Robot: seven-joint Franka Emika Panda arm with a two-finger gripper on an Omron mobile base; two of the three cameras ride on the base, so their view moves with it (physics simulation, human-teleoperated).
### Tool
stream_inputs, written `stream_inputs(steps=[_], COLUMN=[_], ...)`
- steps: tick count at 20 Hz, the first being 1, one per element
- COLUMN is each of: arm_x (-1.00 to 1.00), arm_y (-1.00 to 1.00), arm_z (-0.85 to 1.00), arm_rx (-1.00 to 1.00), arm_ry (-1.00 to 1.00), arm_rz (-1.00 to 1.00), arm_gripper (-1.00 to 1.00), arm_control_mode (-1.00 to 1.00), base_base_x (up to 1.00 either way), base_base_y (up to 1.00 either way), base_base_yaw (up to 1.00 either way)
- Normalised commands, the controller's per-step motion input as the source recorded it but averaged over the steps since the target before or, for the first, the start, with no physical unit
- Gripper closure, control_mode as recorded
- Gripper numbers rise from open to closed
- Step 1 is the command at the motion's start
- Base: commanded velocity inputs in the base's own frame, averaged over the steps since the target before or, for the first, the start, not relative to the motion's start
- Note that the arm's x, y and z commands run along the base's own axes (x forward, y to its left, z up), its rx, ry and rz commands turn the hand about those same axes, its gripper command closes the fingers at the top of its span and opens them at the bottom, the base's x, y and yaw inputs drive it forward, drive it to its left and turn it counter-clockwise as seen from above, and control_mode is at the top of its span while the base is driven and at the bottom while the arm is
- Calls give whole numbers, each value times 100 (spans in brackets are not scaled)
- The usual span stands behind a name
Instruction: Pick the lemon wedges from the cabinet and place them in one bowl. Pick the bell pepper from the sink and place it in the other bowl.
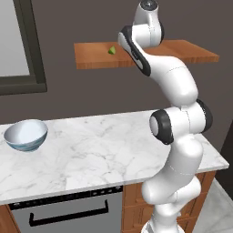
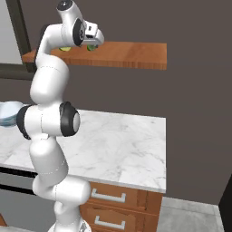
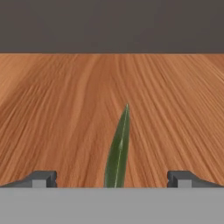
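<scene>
The cabinet (image 1: 182,50) (image 2: 131,52) is a reddish-brown shelf board on the dark wall, and my arm reaches up to it. One lemon wedge (image 3: 119,148) (image 2: 92,47) lies on the board (image 3: 65,109), pointing away, midway between the fingertips of my open gripper (image 3: 113,179), which do not touch it. A second lemon wedge (image 1: 112,49) (image 2: 65,48) sits further left on the shelf, partly behind my arm. One bowl (image 1: 26,135) (image 2: 8,114), white inside and blue-grey outside, stands upright at the left of the marble counter (image 1: 104,150). The sink and the bell pepper are out of view.
A dark window frame (image 1: 27,54) hangs on the wall left of the shelf. Under the counter are a steel appliance with a black handle (image 1: 68,211) and wooden drawers (image 2: 108,199). The counter ends at its right edge (image 2: 164,154).
</scene>
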Motion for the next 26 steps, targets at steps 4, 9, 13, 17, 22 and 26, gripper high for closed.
stream_inputs(steps=[4,9,13,17,22,26], arm_x=[13,10,0,0,0,-2], arm_y=[-5,-3,0,0,0,0], arm_z=[-4,-11,-5,-3,0,0], arm_rx=[0,0,0,0,0,0], arm_ry=[0,0,0,0,0,0], arm_rz=[0,0,0,0,0,-1], arm_gripper=[-100,-100,-100,100,100,100], arm_control_mode=[-100,-100,-100,-100,-100,-100], base_base_x=[0,0,0,0,0,0], base_base_y=[0,0,0,0,0,0], base_base_yaw=[0,0,0,0,0,0])
